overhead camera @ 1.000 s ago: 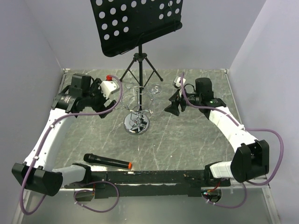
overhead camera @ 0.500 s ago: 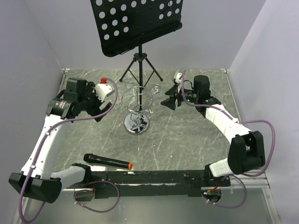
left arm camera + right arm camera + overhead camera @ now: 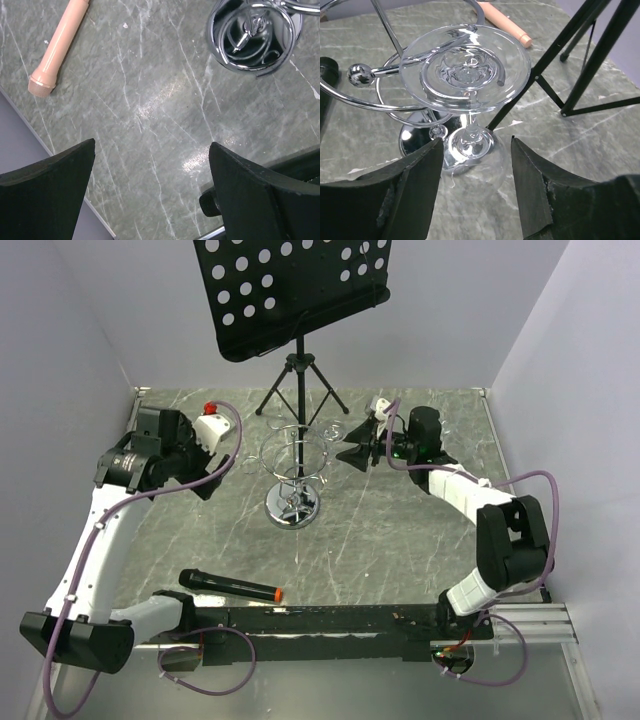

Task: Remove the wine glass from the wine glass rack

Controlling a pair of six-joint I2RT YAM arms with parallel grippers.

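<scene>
The chrome wine glass rack [image 3: 291, 505] stands mid-table on its round shiny base, wire loops on top. A clear wine glass [image 3: 469, 85] hangs upside down from a loop on the rack's right side [image 3: 331, 430], foot up, bowl below. My right gripper [image 3: 350, 452] is open at the glass; in the right wrist view its two black fingers [image 3: 415, 185] flank the bowl [image 3: 476, 150] without closing on it. My left gripper [image 3: 205, 480] is open and empty, left of the rack; the left wrist view shows the rack base [image 3: 255, 37] beyond it.
A black tripod music stand [image 3: 298, 375] rises behind the rack, its legs [image 3: 580, 60] close to the glass. A black microphone with an orange end [image 3: 230, 587] lies near the front edge, seen at the lower right in the left wrist view [image 3: 60, 45]. Walls enclose the table.
My right gripper has moved left, up to the hanging glass. My left arm has drawn back left and away from the rack.
</scene>
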